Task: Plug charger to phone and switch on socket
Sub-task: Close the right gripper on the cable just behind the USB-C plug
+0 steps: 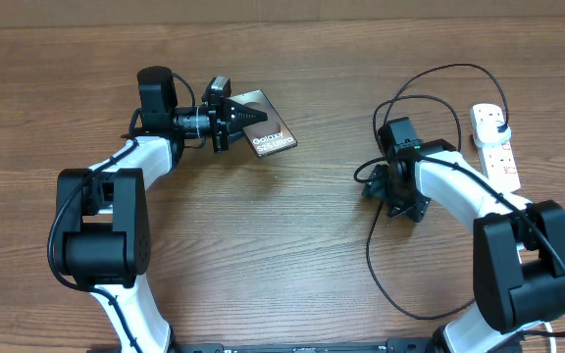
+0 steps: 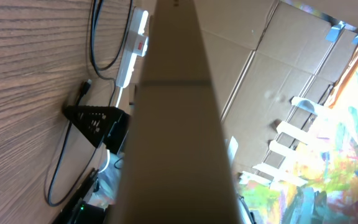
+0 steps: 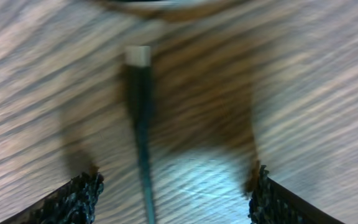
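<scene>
The dark phone (image 1: 268,129) with white Galaxy lettering is lifted at a tilt at the back left, and my left gripper (image 1: 240,116) is shut on its near edge. In the left wrist view the phone's edge (image 2: 176,124) fills the middle as a blurred tan band that hides my fingers. The white socket (image 1: 495,145) lies at the far right with the charger's white plug (image 1: 499,123) in it. The charger cable (image 1: 439,71) loops back to my right gripper (image 1: 371,183). The connector tip (image 3: 138,56) and cable lie on the wood between the wide-apart right fingers (image 3: 73,199); the right gripper (image 3: 173,196) is open.
The socket (image 2: 135,43) with a red switch and the right arm (image 2: 98,121) show beyond the phone in the left wrist view. Cardboard boxes (image 2: 278,56) stand past the table. A slack length of black cable (image 1: 371,255) trails toward the front right.
</scene>
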Controlling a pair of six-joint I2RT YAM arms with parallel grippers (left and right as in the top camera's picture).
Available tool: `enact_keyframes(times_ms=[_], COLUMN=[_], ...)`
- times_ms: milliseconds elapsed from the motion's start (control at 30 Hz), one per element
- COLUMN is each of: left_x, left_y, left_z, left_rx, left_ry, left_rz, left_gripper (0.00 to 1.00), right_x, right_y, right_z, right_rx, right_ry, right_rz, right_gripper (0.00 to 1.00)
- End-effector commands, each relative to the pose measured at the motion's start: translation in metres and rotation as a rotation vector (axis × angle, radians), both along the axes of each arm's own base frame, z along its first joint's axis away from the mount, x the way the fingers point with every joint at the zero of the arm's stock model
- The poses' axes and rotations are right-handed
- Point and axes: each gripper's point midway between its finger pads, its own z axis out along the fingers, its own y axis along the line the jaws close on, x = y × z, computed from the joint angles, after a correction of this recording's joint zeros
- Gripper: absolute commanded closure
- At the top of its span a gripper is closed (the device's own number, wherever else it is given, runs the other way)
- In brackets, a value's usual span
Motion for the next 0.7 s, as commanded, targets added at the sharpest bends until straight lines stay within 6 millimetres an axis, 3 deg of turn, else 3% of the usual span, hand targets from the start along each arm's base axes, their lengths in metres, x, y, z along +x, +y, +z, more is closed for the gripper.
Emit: enact_keyframes(times_ms=[0, 133, 467, 667], left_x=[0.002, 0.002, 0.001, -0.002], left_y=[-0.001, -0.001, -0.001, -0.001], left_z=[0.009, 0.009, 0.01, 0.011], left_rx=[-0.011, -0.012, -0.013, -0.021], left_ry=[-0.058, -0.058, -0.058, -0.058], left_rz=[-0.025, -0.027, -0.028, -0.044], left_gripper=[0.96, 0.96, 0.96, 0.96], right_x=[0.01, 0.01, 0.006, 0.001], right_y=[0.01, 0.01, 0.012, 0.012], right_z=[0.003, 0.002, -0.016, -0.02], right_rx=[0.02, 0.02, 0.005, 0.006], right_ry=[-0.031, -0.033, 0.013, 0.039], right_rz=[0.025, 0.025, 0.034, 0.037], right_gripper=[0.27, 0.42, 0.48, 0.64])
